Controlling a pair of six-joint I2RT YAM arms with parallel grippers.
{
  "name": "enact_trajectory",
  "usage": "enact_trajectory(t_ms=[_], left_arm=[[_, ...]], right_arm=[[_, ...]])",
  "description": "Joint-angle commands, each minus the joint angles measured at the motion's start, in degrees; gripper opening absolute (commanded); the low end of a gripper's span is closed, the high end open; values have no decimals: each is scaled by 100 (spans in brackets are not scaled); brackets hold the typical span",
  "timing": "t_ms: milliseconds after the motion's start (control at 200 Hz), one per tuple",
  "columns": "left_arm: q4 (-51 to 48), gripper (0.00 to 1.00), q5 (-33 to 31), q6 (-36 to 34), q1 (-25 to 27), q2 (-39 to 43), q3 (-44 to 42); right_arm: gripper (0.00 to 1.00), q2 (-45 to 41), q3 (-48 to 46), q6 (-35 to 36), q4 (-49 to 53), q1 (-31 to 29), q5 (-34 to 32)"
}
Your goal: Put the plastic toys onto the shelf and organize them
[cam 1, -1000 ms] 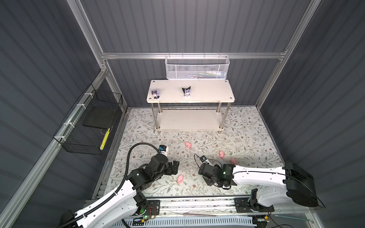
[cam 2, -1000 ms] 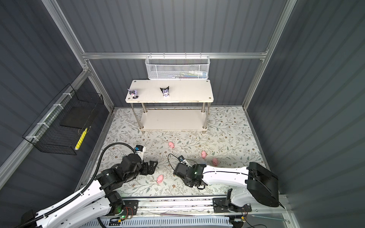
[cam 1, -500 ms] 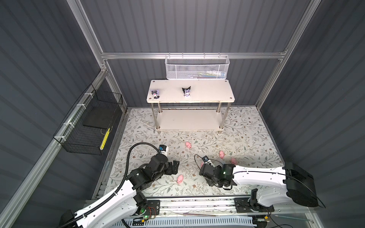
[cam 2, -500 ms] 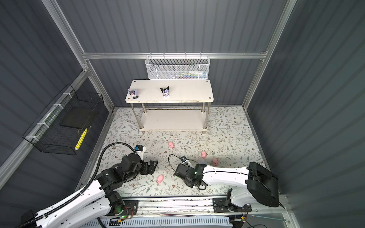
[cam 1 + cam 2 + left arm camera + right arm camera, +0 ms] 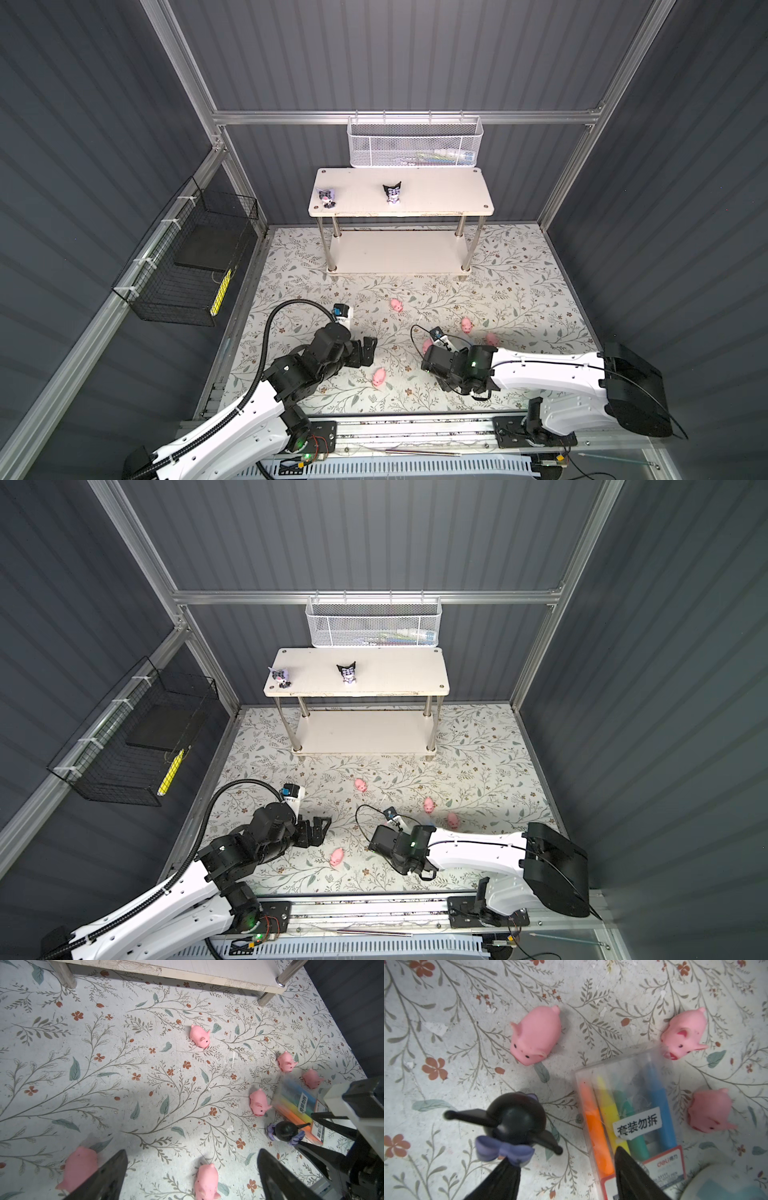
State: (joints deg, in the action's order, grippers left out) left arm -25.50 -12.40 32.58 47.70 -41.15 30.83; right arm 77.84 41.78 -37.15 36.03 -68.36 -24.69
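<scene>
- Down on the floral-printed floor mat (image 5: 519,286) lie six small pink plastic pig figures (image 5: 199,1035); all six can be counted in the left wrist view.
- One white two-tier shelf (image 5: 436,195), two rounded boards on four shiny metal posts, stands at the back of the mat.
- Three small black-white-purple cartoon figurines with pointed black ears are in sight. Two stand upright on the shelf's top board, well apart: the corner figurine (image 5: 327,197) and the middle figurine (image 5: 392,193).
- The third figurine (image 5: 515,1120) stands on the mat, well apart from the shelf.
- The left gripper (image 5: 192,1152) hangs low over the mat with its jaws spread wide, holding nothing. One nearby pig (image 5: 206,1182) lies on the mat between its two fingers. A second pig (image 5: 79,1165) lies just outside one finger, partly hidden by it.
- The right gripper (image 5: 562,1157) has its jaws parted and grips nothing. The third figurine stands at the tip of one finger; whether they touch I cannot tell. The other finger lies over one clear pack of coloured markers (image 5: 629,1118) holding four: orange, yellow, green, blue.
- Three pigs lie near that pack: a lone pig (image 5: 535,1034) on the figurine's side, then a corner pig (image 5: 683,1032) and a blurred pig (image 5: 710,1111) on the far side.
</scene>
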Motion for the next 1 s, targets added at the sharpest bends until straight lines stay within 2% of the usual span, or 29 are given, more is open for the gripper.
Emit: enact_trajectory(t_ms=[0,210,325,465,630,866,996], left_arm=[[-177,97,51,-85,34,112,129],[-284,97,14,-87,31,212,137],[-351,97,-25,-94,37,269,156],[-432,97,-78,-99,30,402,153],[-524,97,-72,-78,30,506,187],[-582,97,-41,-60,33,624,225],[-585,97,-70,-50,32,643,224]], right_arm=[[71,-161,-65,-143,202,-36,-90],[72,-512,10,-323,298,-200,-47],[74,-607,26,-610,211,-485,-154],[78,-704,-240,-1198,-310,-1084,-647],[80,-743,-769,-1710,-1134,-1405,-1239],[81,-707,-1330,-1781,-1973,-1495,-1843],[81,-770,-1504,-1654,-2395,-1505,-1916]])
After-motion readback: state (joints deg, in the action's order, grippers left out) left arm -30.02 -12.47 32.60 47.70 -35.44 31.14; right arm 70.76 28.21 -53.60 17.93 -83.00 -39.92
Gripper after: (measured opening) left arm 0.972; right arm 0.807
